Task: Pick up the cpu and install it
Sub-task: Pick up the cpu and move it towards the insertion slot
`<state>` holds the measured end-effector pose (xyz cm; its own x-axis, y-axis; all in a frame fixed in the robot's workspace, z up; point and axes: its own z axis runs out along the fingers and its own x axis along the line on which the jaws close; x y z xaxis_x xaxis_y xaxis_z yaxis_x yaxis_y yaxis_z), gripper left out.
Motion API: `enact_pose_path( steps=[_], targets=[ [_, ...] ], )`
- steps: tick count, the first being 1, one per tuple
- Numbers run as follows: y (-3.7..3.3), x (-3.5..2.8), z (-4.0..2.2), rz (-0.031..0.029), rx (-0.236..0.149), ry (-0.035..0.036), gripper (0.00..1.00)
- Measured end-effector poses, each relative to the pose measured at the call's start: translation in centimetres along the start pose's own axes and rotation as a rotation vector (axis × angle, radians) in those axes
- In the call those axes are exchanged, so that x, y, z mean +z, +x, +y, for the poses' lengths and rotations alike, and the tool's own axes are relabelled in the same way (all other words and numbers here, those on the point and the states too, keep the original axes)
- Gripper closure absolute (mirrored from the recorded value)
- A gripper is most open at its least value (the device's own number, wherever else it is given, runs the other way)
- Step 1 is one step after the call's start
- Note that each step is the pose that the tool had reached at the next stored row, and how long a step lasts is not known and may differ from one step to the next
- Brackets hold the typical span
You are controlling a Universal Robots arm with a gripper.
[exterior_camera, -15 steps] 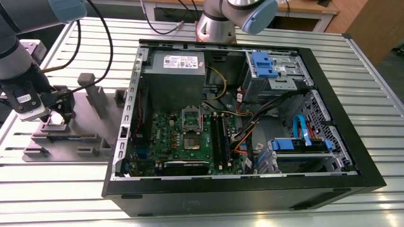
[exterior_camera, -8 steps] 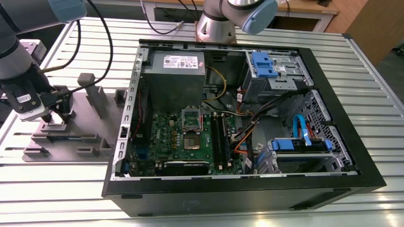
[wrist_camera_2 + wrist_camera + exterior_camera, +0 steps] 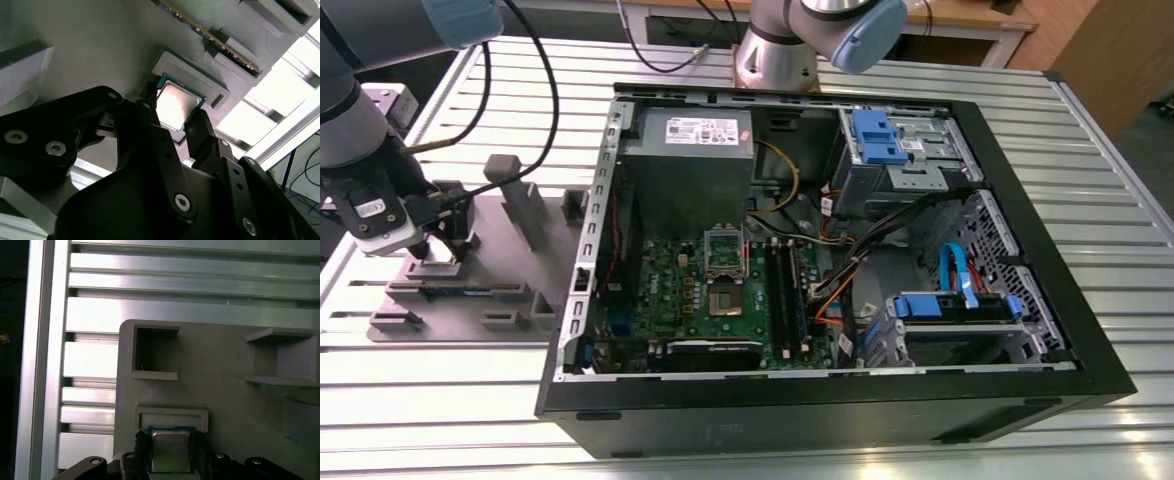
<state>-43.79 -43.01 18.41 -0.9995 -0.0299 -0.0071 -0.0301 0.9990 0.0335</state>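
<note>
Claw [image 3: 172,111]: closed lightly on the chip's two opposite edges
Chip [image 3: 170,450]: between the claw's fingers, low in the grey holder [image 3: 235,365]

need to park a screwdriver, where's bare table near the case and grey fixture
Bare table slats: the exterior view's lower left, below the grey fixture, and its right, past the case. Crowded: the fixture, where the gripper hangs over the cpu.

We find open air above the grey plastic holder block [image 3: 467,315]; its upright posts [image 3: 530,210] and the raised rim [image 3: 172,414] bordering the silvery square cpu [image 3: 170,452] bar sideways entry.
</note>
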Motion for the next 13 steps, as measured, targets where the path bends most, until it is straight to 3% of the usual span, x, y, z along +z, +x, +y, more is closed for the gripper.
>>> enact_pose_path(
  steps=[7,13],
  targets=[
    [-0.01,-0.74,0.03,0.0001,0.000,0.0001,0.53],
    [-0.01,-0.78,0.03,0.0000,0.000,-0.0001,0.53]
  ],
)
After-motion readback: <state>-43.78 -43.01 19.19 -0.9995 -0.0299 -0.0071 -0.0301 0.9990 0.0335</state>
